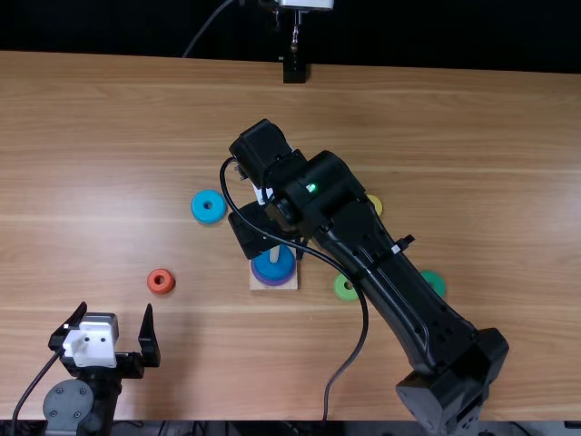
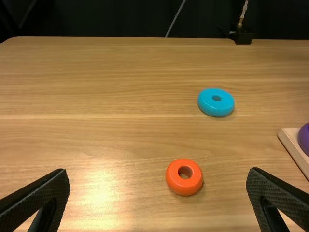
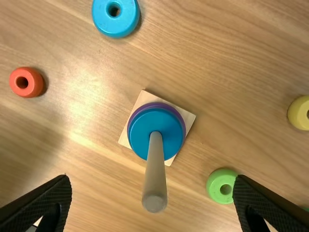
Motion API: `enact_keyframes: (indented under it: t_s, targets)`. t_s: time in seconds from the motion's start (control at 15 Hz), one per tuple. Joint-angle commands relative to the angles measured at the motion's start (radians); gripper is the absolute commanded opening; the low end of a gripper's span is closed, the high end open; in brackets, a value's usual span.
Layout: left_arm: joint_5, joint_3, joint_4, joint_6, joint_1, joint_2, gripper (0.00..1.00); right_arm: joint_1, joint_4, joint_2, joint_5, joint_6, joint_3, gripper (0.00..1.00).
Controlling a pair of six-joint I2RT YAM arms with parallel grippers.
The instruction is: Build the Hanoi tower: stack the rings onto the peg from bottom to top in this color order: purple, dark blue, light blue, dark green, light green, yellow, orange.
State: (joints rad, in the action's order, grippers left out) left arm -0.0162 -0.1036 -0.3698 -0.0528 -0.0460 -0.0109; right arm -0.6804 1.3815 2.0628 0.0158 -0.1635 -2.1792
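in the top view, the left gripper [image 1: 115,313] is at lower left, near the table's [image 1: 508,200] front edge, jaws wide apart. the right gripper [image 1: 254,232] is mid-frame by the peg [image 3: 155,174], jaws also apart. the dark blue ring [image 1: 272,265] sits on the purple ring [image 1: 287,281] there. the light blue ring [image 1: 198,207], orange ring [image 1: 161,272] and light green ring [image 1: 345,289] lie well in from the edges.
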Motion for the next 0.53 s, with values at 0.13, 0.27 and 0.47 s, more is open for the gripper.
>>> enact_keyframes:
  t_s: [0.13,0.27,0.47]
  targets:
    - [-0.002,0.104,-0.079,0.01,0.0,0.011,1.0,0.004,-0.044,0.02,0.004,-0.006,-0.011,1.0]
    - [-0.002,0.104,-0.079,0.01,-0.002,0.011,1.0,0.044,-0.123,0.019,0.004,-0.006,-0.01,1.0]
    - [-0.002,0.104,-0.079,0.009,-0.002,0.011,1.0,0.153,-0.219,0.013,0.008,-0.002,0.002,1.0]
